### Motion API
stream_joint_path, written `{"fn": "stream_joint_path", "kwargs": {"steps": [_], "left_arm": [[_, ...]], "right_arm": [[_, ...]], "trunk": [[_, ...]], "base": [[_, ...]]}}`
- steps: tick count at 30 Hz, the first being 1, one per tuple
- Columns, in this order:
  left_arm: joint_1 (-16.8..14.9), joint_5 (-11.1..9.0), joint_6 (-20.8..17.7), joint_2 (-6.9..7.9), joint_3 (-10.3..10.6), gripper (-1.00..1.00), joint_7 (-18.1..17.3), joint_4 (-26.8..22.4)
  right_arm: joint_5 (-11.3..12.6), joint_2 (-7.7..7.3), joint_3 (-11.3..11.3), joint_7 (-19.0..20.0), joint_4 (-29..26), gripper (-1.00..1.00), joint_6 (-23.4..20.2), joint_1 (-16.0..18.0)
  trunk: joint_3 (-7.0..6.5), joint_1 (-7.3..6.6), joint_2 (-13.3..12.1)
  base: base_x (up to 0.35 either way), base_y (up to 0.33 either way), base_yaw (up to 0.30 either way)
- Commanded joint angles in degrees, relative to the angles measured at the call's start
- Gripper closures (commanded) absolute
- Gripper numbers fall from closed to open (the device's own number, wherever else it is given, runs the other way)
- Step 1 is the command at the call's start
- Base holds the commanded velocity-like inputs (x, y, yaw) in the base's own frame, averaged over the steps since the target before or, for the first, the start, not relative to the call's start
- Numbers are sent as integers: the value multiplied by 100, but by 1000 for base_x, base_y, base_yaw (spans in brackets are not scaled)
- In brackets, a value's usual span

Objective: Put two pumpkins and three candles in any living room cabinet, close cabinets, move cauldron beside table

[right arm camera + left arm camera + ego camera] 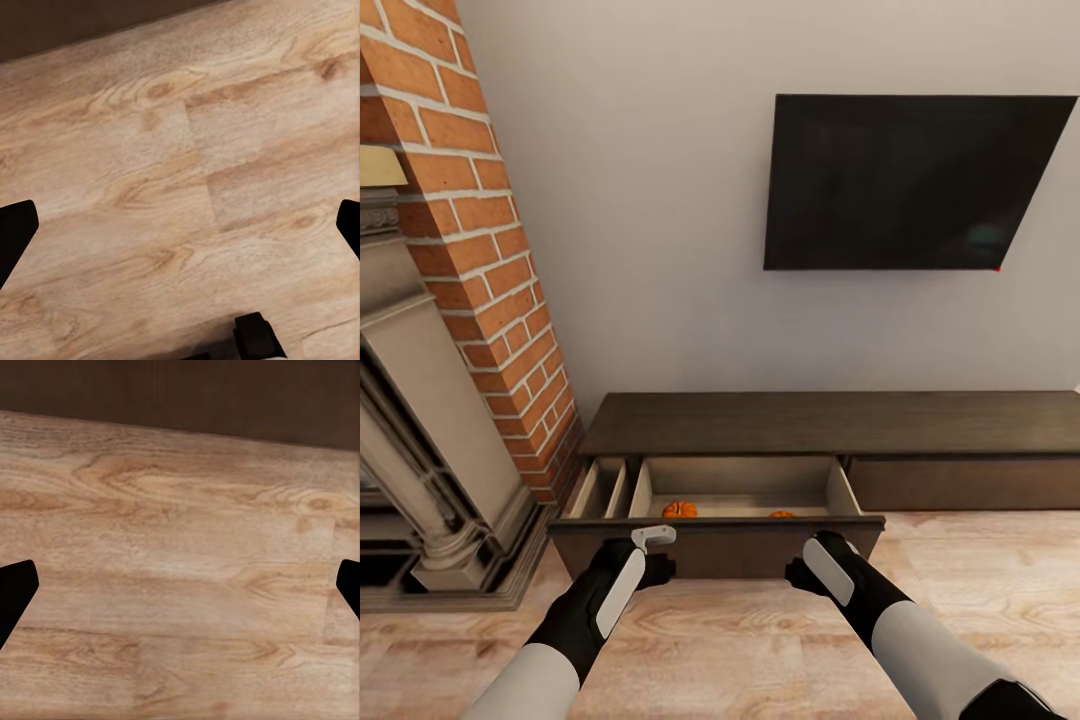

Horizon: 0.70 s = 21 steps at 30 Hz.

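Observation:
The long dark-brown cabinet [830,420] stands against the wall with its left drawer [720,545] pulled out. Two orange pumpkins [679,509] [781,514] lie on the drawer's pale floor, one left of centre and one further right, half hidden by the front panel. My left gripper [657,570] [180,600] and right gripper [798,576] [180,232] hang low in front of the drawer front, pointing down at the floor. Both are open and hold nothing. The candles, cauldron and table are out of view.
A brick chimney [480,250] and a stone fireplace [430,470] stand close at the left. A black TV [905,180] hangs on the wall above the cabinet. Wood floor [740,640] spreads under both arms. The cabinet's right drawer front [960,485] is flush.

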<state>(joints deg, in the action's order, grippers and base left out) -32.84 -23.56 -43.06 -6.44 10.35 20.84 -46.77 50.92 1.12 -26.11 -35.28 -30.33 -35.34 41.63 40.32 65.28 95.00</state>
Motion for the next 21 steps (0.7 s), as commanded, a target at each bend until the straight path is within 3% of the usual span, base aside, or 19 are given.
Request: {"fn": "stream_joint_path", "kwargs": {"steps": [1,14,17,21], "left_arm": [[-3,-67,-12,2,13,-100,52,4],[5,-60,134,37,59,-100,11,191],[10,-33,361,43,79,-100,9,372],[21,-9,965,52,113,-100,2,746]], "right_arm": [[51,-5,-34,-49,-8,-100,-9,8],[16,-6,-45,-36,-2,-100,102,-5],[-27,-6,-50,-32,12,-100,269,-12],[-59,-6,-67,31,47,-100,832,-36]], "trunk": [[24,22,45],[257,308,566],[311,374,686],[383,461,847]], "base": [[0,0,0],[0,0,0],[0,0,0],[0,0,0]]}}
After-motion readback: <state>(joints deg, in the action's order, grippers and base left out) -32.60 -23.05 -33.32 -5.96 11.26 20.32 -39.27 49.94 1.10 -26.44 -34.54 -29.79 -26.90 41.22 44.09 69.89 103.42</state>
